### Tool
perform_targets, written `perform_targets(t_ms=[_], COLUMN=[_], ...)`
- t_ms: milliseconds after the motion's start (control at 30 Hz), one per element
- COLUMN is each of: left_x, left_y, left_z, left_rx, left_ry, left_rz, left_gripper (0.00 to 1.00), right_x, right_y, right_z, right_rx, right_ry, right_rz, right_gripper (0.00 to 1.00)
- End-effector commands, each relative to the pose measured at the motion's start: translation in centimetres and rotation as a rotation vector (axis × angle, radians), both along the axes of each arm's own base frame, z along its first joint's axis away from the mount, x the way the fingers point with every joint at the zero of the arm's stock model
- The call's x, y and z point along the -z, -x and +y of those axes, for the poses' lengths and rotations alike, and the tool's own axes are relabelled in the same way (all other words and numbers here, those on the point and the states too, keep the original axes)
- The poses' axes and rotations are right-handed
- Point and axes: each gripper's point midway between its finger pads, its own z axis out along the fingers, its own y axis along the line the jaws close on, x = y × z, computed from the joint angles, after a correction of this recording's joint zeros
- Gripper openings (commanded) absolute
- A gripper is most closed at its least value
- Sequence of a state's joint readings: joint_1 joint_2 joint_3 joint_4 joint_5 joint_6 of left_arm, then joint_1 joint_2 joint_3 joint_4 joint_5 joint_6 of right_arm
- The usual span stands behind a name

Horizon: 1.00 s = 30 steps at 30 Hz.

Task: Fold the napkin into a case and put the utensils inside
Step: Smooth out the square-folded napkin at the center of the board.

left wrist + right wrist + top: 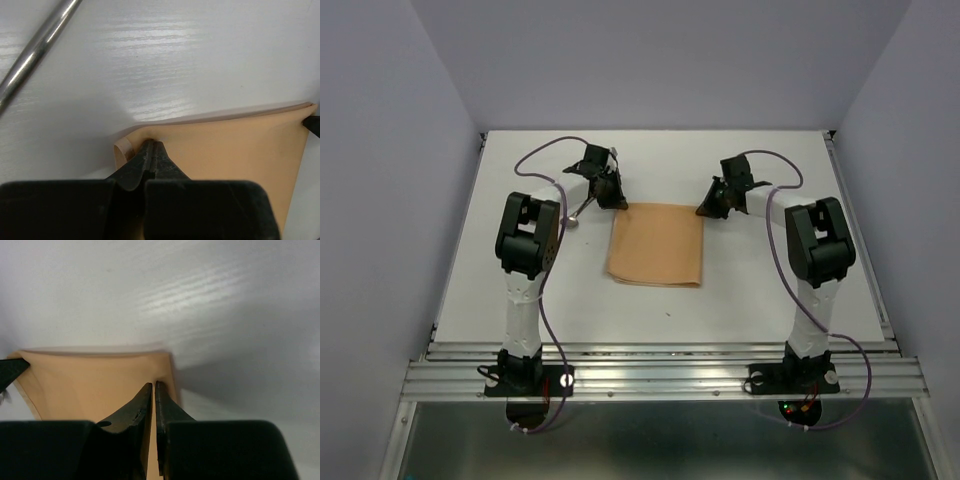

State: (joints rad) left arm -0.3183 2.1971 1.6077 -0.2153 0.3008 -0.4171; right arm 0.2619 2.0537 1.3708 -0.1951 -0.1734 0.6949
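The peach-orange napkin (pixel 656 245) lies folded in a rectangle at the middle of the table. My left gripper (pixel 618 203) is shut on its far left corner; in the left wrist view (pixel 151 145) the cloth (pixel 240 145) curls up beside the closed jaws. My right gripper (pixel 704 209) is shut on the far right corner, and the right wrist view (pixel 153 386) shows the cloth (pixel 90 385) pinched between the jaws. A silver utensil (pixel 578 213) lies left of the napkin; its handle (pixel 35 52) crosses the left wrist view. No case shape shows.
The white table (pixel 520 290) has grey walls at the back and sides. A metal rail (pixel 660 375) runs along the near edge with both arm bases on it.
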Motion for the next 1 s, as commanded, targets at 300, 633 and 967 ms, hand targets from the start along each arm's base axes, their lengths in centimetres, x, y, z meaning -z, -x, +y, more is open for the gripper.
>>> perform_targets(t_ms=[300,633,967], left_x=[2.9,2.8,2.7], left_y=[4.1,4.2,4.1], left_z=[2.3,2.3,2.2], left_rx=[-0.013,-0.01,-0.01], left_ry=[-0.077,-0.076,-0.073], left_rz=[0.124,0.12,0.12], left_gripper=[0.0,0.0,0.0], right_x=[-3.8,0.2,-3.7], right_y=[11.2,15.7,18.9], right_z=[4.9,3.7,5.2], right_rx=[-0.185,-0.181,-0.254], right_ry=[-0.199,-0.164,-0.153], right_rz=[-0.032,0.066,0.018], right_gripper=[0.12,0.11,0.11])
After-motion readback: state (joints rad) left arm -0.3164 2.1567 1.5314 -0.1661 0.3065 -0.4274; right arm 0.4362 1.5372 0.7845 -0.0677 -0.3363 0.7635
